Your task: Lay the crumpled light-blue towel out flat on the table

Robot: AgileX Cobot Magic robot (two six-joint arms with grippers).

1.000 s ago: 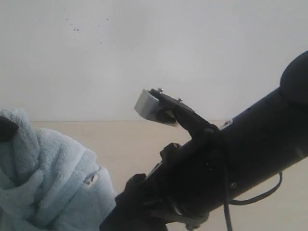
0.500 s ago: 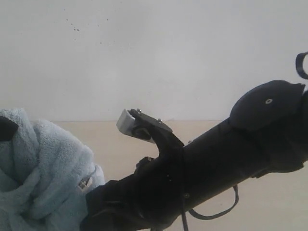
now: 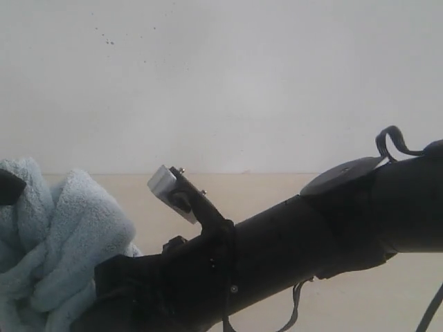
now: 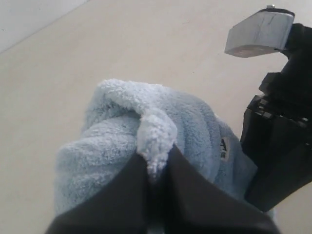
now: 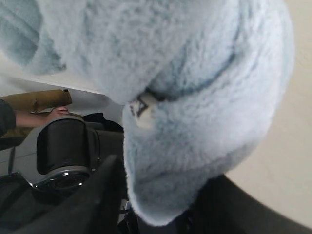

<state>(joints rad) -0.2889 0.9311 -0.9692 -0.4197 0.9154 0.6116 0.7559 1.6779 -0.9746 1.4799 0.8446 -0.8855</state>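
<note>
1. Left pincer [image 4: 157, 158] was clamped tight on a raised fold of the towel [image 4: 122, 122]. The fold was squeezed up between its two dark fingers [image 4: 122, 204].
2. Right pincer [image 5: 163, 195] had its jaws wide apart with a fat lobe of towel between them, and the white tag [image 5: 139, 106] sat just past them. Whether the jaws already pressed the cloth could not be told.
3. In the exterior view the towel was a crumpled heap at about 8 o'clock, over the table [image 3: 263, 187]. It seemed lifted at least in part and showed no clear long axis.
4. The right arm [image 3: 291, 242] ran across that view from 3 o'clock down toward 8 o'clock, its tip hidden at the heap. Both pincers therefore met on the same bunch, and neither was the nearer.
5. Judged from this, the coming move turned on those two holds sitting close together. To draw the cloth out, the left would have to go toward 9 o'clock and the right toward 3 o'clock. A hold on a mid-lobe rather than a hem might leave folds.
6. Beyond, toward 12 o'clock, the table met the white wall [image 3: 221, 83].
</note>
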